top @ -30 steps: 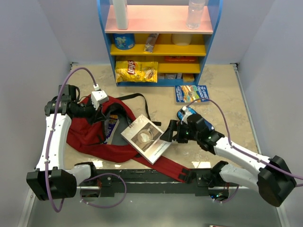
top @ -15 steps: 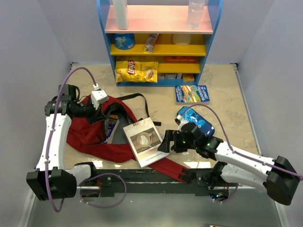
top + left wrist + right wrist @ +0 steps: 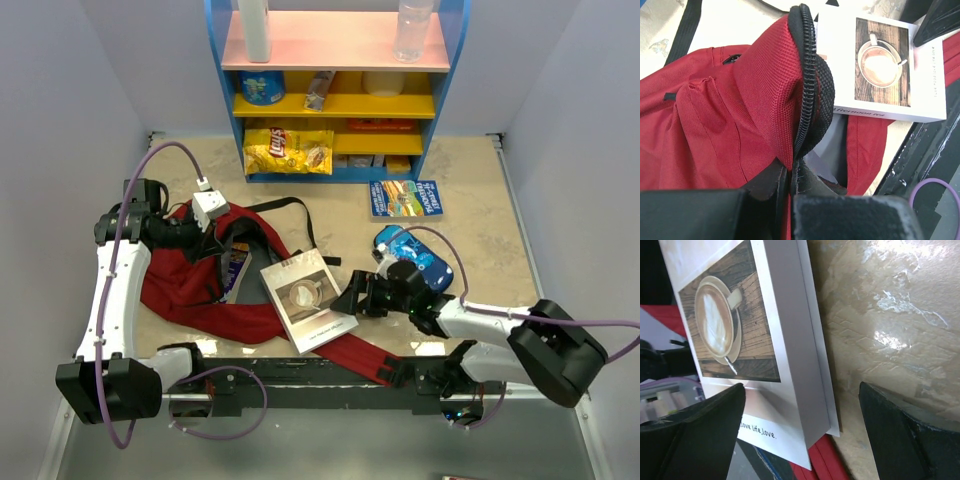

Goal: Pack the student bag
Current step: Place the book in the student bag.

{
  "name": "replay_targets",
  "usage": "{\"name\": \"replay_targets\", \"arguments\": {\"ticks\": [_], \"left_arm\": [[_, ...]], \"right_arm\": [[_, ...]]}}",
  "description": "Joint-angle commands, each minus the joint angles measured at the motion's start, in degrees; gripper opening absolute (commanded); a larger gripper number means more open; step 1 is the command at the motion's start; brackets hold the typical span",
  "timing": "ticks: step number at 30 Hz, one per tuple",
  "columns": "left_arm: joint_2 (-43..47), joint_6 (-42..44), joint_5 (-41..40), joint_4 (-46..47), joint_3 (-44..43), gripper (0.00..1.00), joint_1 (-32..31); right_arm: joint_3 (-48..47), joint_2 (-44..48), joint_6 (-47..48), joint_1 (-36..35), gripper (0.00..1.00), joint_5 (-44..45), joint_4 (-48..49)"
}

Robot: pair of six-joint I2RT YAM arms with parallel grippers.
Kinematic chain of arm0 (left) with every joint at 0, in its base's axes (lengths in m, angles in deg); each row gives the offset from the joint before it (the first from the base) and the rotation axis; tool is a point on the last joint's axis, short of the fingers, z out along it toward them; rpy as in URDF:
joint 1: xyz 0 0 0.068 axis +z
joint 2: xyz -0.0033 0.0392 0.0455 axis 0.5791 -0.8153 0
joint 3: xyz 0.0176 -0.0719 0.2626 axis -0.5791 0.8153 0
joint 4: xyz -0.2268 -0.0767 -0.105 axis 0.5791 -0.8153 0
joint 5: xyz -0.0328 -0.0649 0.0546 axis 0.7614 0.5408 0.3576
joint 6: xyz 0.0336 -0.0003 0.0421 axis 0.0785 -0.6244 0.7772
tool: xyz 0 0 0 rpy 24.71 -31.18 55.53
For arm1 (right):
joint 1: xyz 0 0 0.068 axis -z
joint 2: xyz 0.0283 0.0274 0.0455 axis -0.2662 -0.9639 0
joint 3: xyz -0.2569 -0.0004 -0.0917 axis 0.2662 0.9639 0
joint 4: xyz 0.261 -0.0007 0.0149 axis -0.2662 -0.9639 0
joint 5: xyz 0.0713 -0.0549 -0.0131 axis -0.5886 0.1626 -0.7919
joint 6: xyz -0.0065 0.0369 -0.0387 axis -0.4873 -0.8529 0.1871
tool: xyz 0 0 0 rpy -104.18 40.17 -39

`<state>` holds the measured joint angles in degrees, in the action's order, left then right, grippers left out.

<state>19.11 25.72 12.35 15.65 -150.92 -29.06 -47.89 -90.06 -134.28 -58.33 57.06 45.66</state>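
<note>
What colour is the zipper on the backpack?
Black zipper on a dark-red backpack; clearest in the left wrist view.

**Two-arm rig: white links, black joints, purple cabling**

The left arm (image 3: 108, 290) and the right arm (image 3: 480, 318) share one build: smooth white link shells set between bulky, rounded black joint housings. A purple cable (image 3: 150, 153) runs outside the left arm and plugs into a white boxy wrist module (image 3: 210, 207). A second purple cable (image 3: 600, 322) runs along the right arm. The left gripper (image 3: 790, 172) has matt black, blunt-edged fingers (image 3: 850, 220). The right gripper (image 3: 802, 386) has matt black, wedge-shaped fingers (image 3: 690, 440) with a fine-grained surface.
</note>
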Motion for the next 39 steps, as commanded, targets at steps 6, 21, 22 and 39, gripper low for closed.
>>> {"name": "replay_targets", "arguments": {"ticks": [6,21,22,39], "left_arm": [[0.1,-0.8,5.1,0.5,-3.1,0.00,-0.4],[1.1,0.2,3.4,-0.8,-4.1,0.00,-0.4],[1.1,0.1,3.4,-0.8,-4.2,0.00,-0.4],[1.9,0.7,3.5,-1.1,-3.6,0.00,-0.4]], "right_arm": [[9.8,-15.1,-7.9,1.3,0.99,-13.2,32.5],[11.1,-46.8,-23.8,0.3,0.99,-19.7,85.6],[10.8,-44.7,-23.0,0.3,0.99,-19.6,83.8],[-2.3,-16.8,-6.3,-1.6,0.30,-15.7,36.9]]}}
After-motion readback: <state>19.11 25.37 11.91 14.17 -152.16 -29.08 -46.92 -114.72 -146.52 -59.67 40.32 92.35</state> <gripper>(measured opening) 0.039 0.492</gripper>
